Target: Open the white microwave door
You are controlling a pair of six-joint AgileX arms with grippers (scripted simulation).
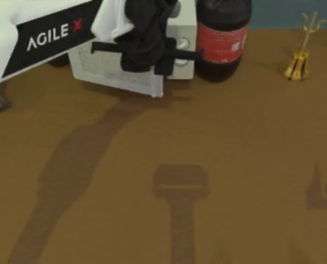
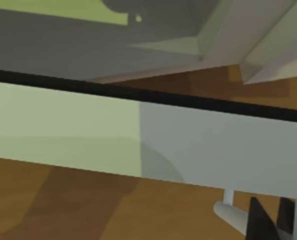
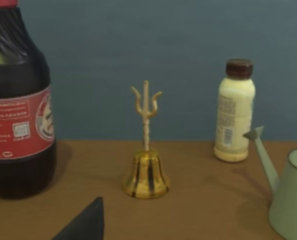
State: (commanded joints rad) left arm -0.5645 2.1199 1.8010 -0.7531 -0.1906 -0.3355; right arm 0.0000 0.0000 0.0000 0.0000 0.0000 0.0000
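**Door swung part-way, left arm working at the far edge**

Your left arm point(image 1: 48, 33) reaches across the far left of the table, and its gripper point(image 1: 150, 52) sits right over the front of the white microwave point(image 1: 185, 25). The microwave stands at the far edge, left of centre, and the door point(image 1: 116, 74) is angled out from the body, its free edge swung toward the near side. My read is that the gripper is there because that free edge carries the handle. In the left wrist view a pale bar handle point(image 2: 231, 215) shows beside a dark fingertip point(image 2: 258, 222), so a pull looks to be under way. Whether the fingers are wide, narrow or clamped on it, I cannot tell.

The door looks partly open, not fully. Expect more swing along its arc to be needed, and watch the dark bottle point(image 1: 221, 38) standing just right of the microwave, close to the gripper's bulk.

Containers now. The left wrist view shows the microwave's pale cream inside point(image 2: 63, 125), and nothing is visible in the part on show. The bottle is dark and red-labelled. Far right stands a small cream bottle point(image 3: 234, 112) with a brown cap, near a pale watering can point(image 3: 291, 195) whose contents are hidden. A gold bell point(image 1: 298, 60) stands between the two bottles.

Your right arm is parked off to the right; only a dark tip point(image 3: 83, 222) shows.
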